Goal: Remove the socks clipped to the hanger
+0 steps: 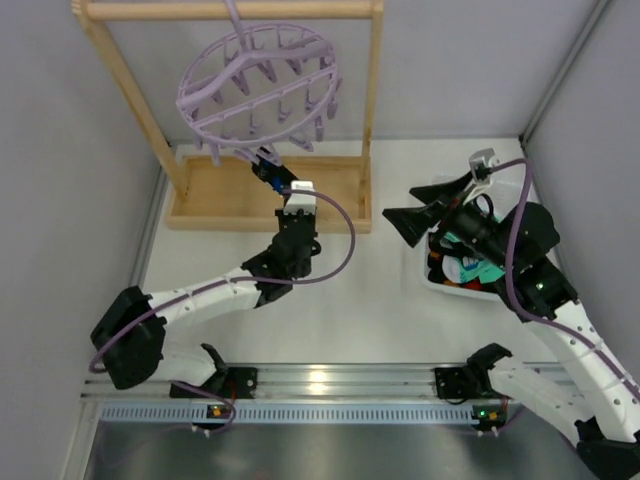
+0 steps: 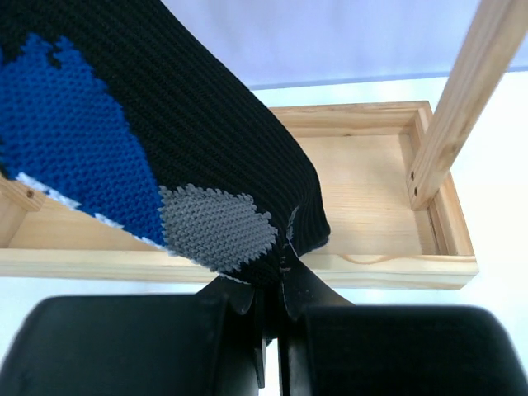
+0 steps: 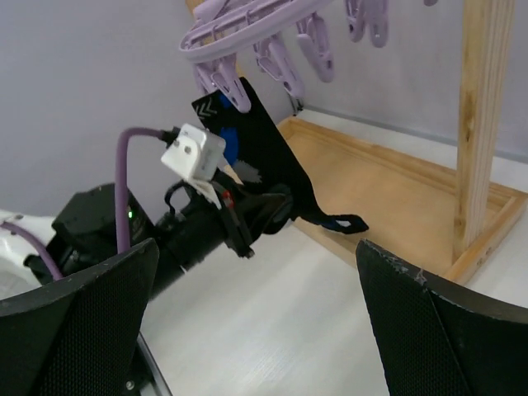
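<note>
One sock (image 2: 198,124), black knit with blue and grey patches, hangs from a peg of the pale lilac hanger (image 1: 258,88). My left gripper (image 2: 276,285) is shut on the sock's lower edge, well above the wooden base. In the top view that gripper (image 1: 276,183) sits under the hanger's front rim with the sock (image 1: 266,166) rising to a clip. The right wrist view shows the sock (image 3: 262,153) taut between a lilac peg (image 3: 224,89) and the left gripper (image 3: 272,210). My right gripper (image 1: 421,206) hangs open and holds nothing, well right of the rack.
The hanger hooks on a light wooden rack (image 1: 232,10) whose tray base (image 2: 371,165) and upright post (image 2: 458,107) stand close to my left gripper. A white bin (image 1: 436,284) holding several socks sits under my right arm.
</note>
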`<state>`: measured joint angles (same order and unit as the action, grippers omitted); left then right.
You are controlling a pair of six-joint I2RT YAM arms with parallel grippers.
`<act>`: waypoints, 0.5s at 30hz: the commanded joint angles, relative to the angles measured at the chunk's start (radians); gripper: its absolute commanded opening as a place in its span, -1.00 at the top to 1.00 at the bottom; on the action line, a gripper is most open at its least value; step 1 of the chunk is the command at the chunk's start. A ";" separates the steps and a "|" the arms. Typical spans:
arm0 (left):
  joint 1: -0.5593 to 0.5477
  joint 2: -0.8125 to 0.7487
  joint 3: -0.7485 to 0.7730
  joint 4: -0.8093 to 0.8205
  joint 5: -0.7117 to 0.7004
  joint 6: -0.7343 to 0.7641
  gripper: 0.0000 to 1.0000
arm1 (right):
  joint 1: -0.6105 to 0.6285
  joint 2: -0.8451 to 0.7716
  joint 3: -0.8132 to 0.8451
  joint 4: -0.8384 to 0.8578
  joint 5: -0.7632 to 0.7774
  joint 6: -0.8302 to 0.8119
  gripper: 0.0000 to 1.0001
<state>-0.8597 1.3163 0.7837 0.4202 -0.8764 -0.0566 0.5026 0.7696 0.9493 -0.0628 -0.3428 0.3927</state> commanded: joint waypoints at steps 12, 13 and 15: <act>-0.124 0.241 0.250 0.068 -0.283 0.225 1.00 | 0.324 0.532 0.774 -0.482 0.582 -0.310 -0.78; -0.125 0.254 0.261 0.068 -0.283 0.228 1.00 | 0.364 0.569 0.857 -0.515 0.605 -0.336 -0.72; -0.124 0.270 0.273 0.068 -0.288 0.253 1.00 | 0.408 0.684 0.939 -0.546 0.680 -0.371 -0.70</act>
<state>-0.9829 1.5723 1.0061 0.4278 -1.1282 0.1429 0.8391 1.3411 1.7592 -0.4911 0.1680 0.1234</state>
